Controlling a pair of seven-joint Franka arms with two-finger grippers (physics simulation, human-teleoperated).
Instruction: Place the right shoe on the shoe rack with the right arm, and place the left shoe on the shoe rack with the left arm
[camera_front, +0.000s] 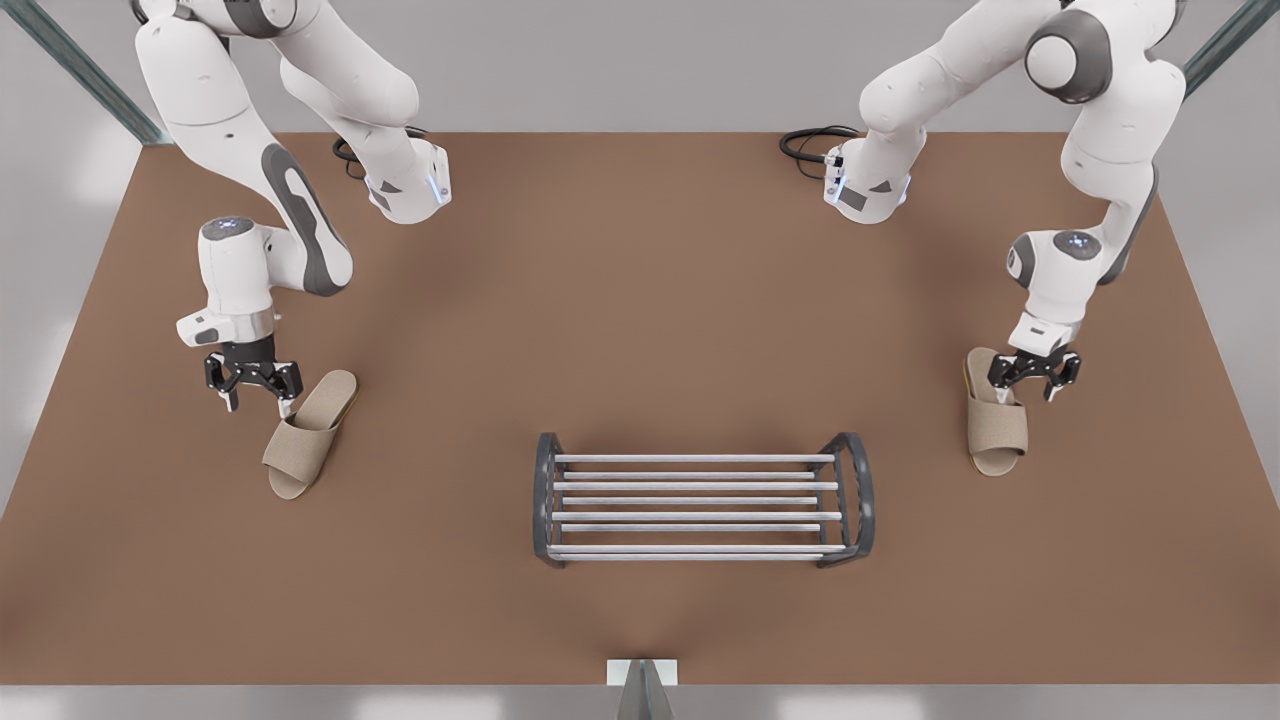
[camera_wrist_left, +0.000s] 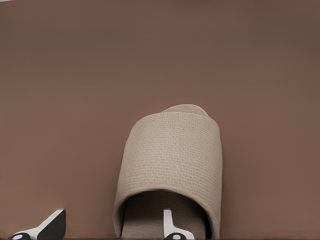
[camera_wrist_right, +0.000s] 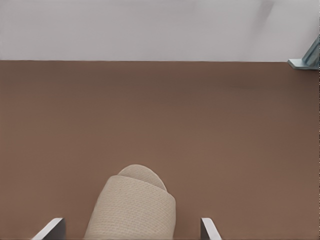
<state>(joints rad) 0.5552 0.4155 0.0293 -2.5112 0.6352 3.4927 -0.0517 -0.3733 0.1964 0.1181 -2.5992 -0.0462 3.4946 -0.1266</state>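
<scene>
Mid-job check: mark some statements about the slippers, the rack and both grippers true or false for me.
1. Both slippers lie on the table, none on the shoe rack. True.
2. The left gripper is shut on the left shoe. False: it is open, with one finger in the slipper's mouth under the band and the other outside it.
3. The right gripper is open by the heel end of the right shoe. True.
4. The shoe rack stands at the front view's far left, beyond the right shoe. False: it stands in the middle, between the two slippers.
</scene>
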